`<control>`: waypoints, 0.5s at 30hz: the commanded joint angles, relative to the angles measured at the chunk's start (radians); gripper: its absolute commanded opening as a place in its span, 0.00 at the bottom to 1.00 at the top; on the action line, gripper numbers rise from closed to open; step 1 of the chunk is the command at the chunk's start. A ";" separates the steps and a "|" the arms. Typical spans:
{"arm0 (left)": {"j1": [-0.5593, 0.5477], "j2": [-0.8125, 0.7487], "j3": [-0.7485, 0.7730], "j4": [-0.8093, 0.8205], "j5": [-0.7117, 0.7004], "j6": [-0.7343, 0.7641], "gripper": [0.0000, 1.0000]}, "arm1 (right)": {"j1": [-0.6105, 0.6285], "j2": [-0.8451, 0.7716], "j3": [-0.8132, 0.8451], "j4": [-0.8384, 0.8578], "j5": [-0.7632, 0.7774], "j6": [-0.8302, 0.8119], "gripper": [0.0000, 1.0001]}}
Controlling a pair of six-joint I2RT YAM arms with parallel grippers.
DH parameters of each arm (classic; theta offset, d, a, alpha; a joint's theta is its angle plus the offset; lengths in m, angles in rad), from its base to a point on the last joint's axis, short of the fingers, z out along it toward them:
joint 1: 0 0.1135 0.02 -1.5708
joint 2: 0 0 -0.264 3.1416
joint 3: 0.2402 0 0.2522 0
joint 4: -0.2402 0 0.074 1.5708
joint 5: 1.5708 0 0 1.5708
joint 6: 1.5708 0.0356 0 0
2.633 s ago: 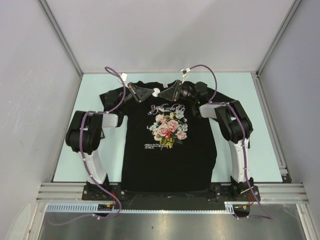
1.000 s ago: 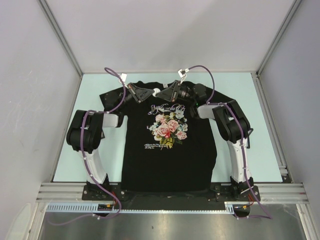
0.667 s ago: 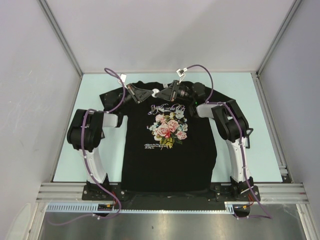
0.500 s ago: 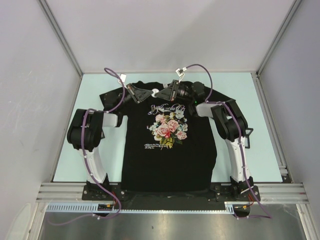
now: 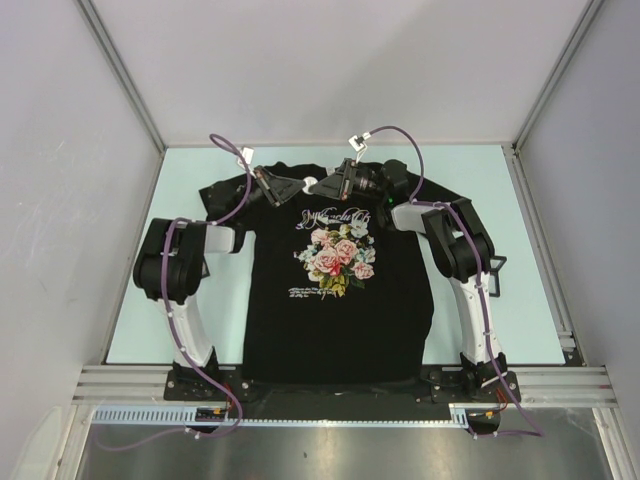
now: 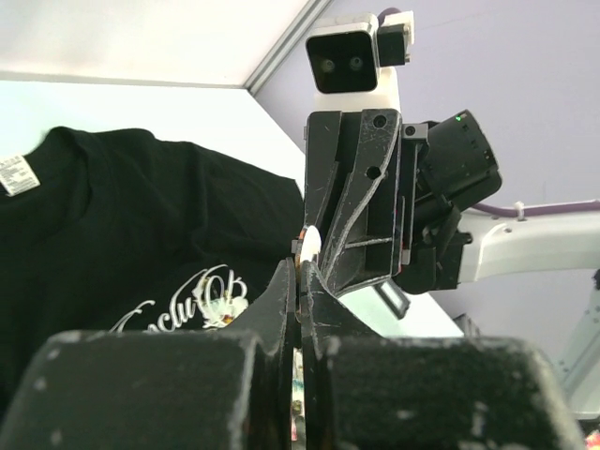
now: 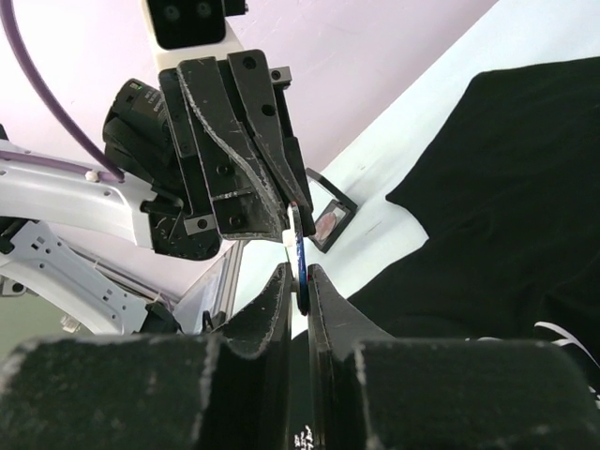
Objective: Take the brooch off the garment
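The black T-shirt is laid flat on the table, and the brooch is held in the air well above it, right where both claws meet. The flat, round brooch is seen edge-on and is pinched between the two fingers of the right claw, while the left claw is pressed tight together just beside it, on the other side. The brooch is likely meant to be pulled away by the right claw, being nearer.
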 commanded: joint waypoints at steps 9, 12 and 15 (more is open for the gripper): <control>-0.075 -0.154 -0.026 -0.068 0.065 0.213 0.00 | -0.018 0.029 0.018 -0.032 0.126 0.029 0.06; -0.083 -0.177 -0.039 -0.085 0.042 0.247 0.00 | -0.023 0.031 0.005 -0.029 0.146 0.036 0.05; -0.089 -0.188 -0.057 -0.079 0.014 0.255 0.00 | -0.027 0.023 -0.022 0.000 0.176 0.047 0.05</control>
